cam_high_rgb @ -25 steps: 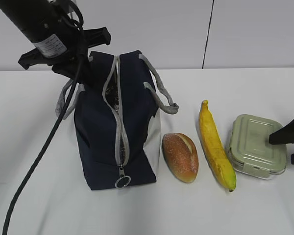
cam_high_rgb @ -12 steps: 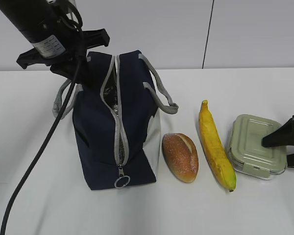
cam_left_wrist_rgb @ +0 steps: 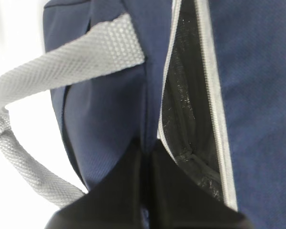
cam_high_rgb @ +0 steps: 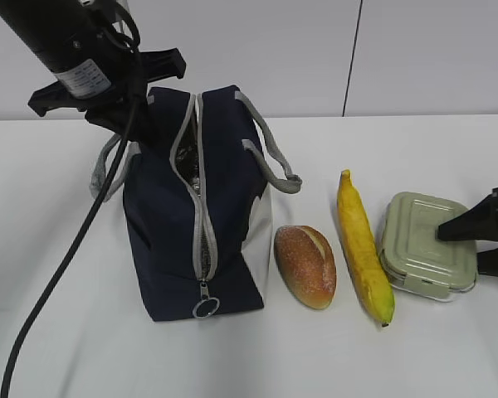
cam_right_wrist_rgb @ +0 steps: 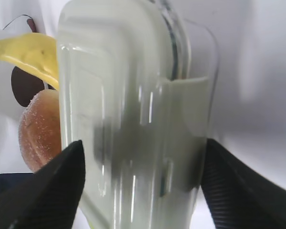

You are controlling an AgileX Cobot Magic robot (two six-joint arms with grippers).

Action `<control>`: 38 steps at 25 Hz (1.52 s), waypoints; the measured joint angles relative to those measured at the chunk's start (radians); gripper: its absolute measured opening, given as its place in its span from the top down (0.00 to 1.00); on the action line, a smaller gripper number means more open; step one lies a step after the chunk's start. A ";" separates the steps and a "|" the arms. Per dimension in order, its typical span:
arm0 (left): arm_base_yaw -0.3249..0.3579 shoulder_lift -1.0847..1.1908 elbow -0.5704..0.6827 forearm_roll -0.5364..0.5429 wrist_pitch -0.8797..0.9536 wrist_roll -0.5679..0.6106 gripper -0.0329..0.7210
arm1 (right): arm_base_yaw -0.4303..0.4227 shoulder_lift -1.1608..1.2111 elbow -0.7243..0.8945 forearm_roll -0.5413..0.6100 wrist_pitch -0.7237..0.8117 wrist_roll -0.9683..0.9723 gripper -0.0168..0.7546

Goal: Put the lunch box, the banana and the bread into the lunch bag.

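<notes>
The lunch bag (cam_high_rgb: 201, 217), navy fabric with a grey zipper and metal ring pull (cam_high_rgb: 204, 309), stands on the white tabletop (cam_high_rgb: 58, 249), its top gaping. Just right of the lunch bag lies the oval, crusty bread (cam_high_rgb: 305, 266), then the long yellow banana (cam_high_rgb: 363, 246), then the flat sage-lidded lunch box (cam_high_rgb: 423, 244) with rounded corners. The right claw (cam_high_rgb: 487, 244) straddles the lunch box's right end, fingers spread either side. At the lunch bag's far left edge, the left claw (cam_left_wrist_rgb: 146, 164) is pinched closed on the fabric beside a woven grey handle (cam_left_wrist_rgb: 62, 69).
</notes>
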 joint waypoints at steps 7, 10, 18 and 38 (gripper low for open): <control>0.000 0.000 0.000 0.000 -0.001 0.000 0.95 | 0.000 0.040 0.000 0.005 0.034 -0.002 0.33; 0.000 0.000 0.000 0.000 -0.001 0.000 0.95 | 0.000 0.044 0.000 0.010 0.053 -0.002 0.41; 0.000 0.000 0.000 0.000 -0.001 0.000 0.95 | 0.000 0.044 0.000 0.026 0.066 -0.024 0.46; 0.000 0.000 0.000 0.003 0.008 0.000 0.95 | 0.064 -0.092 -0.087 0.244 0.106 0.025 0.46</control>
